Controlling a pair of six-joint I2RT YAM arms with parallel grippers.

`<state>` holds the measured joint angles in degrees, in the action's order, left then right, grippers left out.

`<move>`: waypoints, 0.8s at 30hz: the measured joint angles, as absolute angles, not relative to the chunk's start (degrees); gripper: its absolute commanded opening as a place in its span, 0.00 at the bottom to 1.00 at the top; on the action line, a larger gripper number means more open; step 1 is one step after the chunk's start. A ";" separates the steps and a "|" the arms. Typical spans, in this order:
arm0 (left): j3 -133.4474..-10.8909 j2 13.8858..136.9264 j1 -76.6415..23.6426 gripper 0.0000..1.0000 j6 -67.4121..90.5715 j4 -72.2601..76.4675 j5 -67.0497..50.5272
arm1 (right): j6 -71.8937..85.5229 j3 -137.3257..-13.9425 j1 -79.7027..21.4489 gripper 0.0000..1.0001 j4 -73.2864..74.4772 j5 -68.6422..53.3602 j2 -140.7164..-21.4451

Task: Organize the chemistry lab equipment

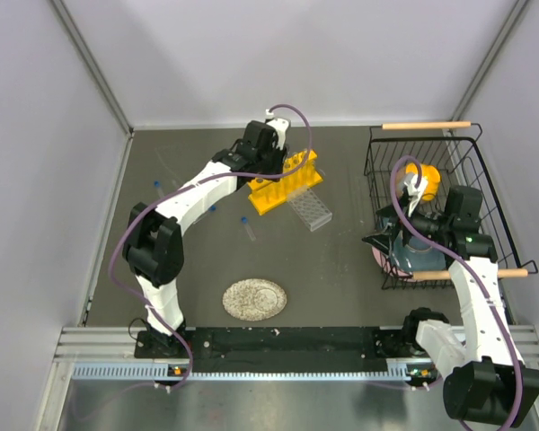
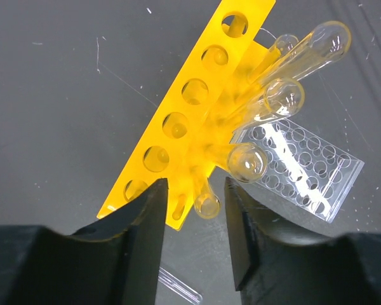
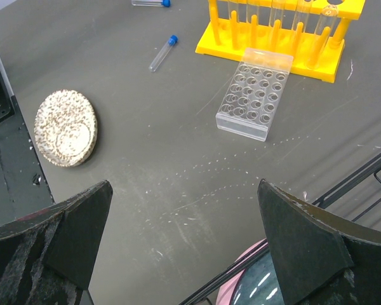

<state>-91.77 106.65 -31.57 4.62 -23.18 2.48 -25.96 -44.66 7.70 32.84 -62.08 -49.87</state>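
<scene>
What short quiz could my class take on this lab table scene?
1. True or false: the speckled plate lies inside the wire basket.
2. How many holes run along the top of the yellow rack? A four, B six, C ten.
3. Which arm reaches out to the yellow rack?
Key: 1 false; 2 B; 3 the left arm.
</scene>
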 measured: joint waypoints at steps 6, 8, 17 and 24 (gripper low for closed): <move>-91.68 106.04 -31.59 0.55 4.78 -23.64 2.76 | -25.98 -44.66 7.70 0.99 32.84 -61.93 -49.87; -91.26 104.90 -31.59 0.59 4.82 -23.90 3.07 | -26.00 -44.64 7.70 0.99 32.84 -61.89 -49.87; -85.95 91.31 -31.55 0.84 5.85 -24.60 5.98 | -26.48 -44.62 7.70 0.99 32.86 -61.32 -49.12; -78.59 78.28 -28.95 0.95 8.75 -24.01 6.63 | -26.87 -44.56 8.12 0.99 32.86 -61.08 -48.73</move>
<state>-78.59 78.28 -28.95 8.75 -24.01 6.63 -26.87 -44.56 8.12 32.86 -61.08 -48.73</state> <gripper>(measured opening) 0.910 0.987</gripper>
